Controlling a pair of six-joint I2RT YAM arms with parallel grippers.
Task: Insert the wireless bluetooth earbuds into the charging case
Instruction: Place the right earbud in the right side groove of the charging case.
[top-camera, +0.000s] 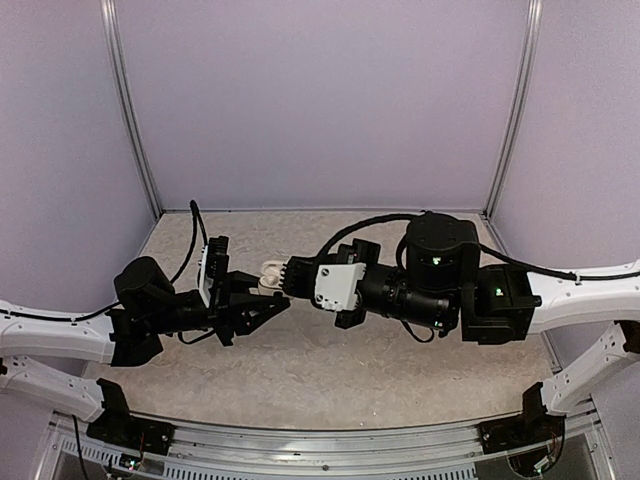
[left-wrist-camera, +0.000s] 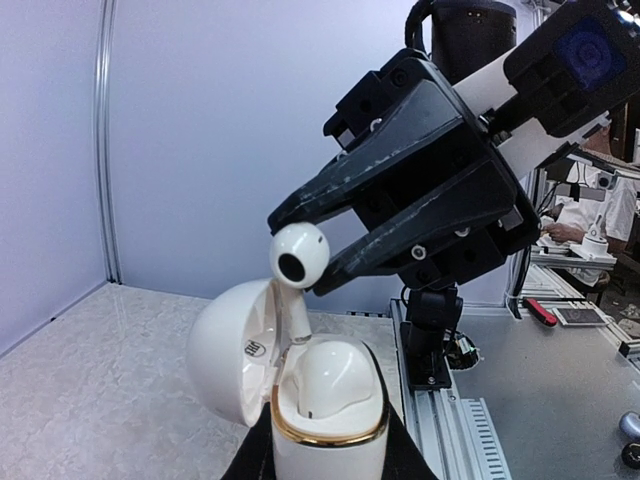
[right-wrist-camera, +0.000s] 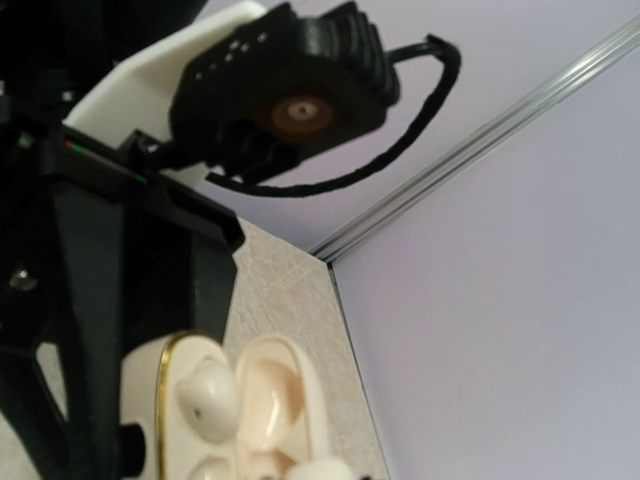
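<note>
Top view: soft, even, diffuse light, lavender walls (top-camera: 320, 100) flat-lit, only faint soft-edged shadows on the speckled surface (top-camera: 330, 380); sharp, slight bowing at frame edges. Left wrist view: bright, crisp, small glare specks on the glossy white earbud (left-wrist-camera: 298, 252) and charging case (left-wrist-camera: 335, 385); far right background slightly soft. Right wrist view: dim, near foreground dark and blurred, charging case out of focus, walls evenly lit.

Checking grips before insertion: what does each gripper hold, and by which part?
Right gripper pinches a white plastic earbud by its rounded head; left gripper clamps the open white, gold-rimmed charging case by its lower body.
</note>
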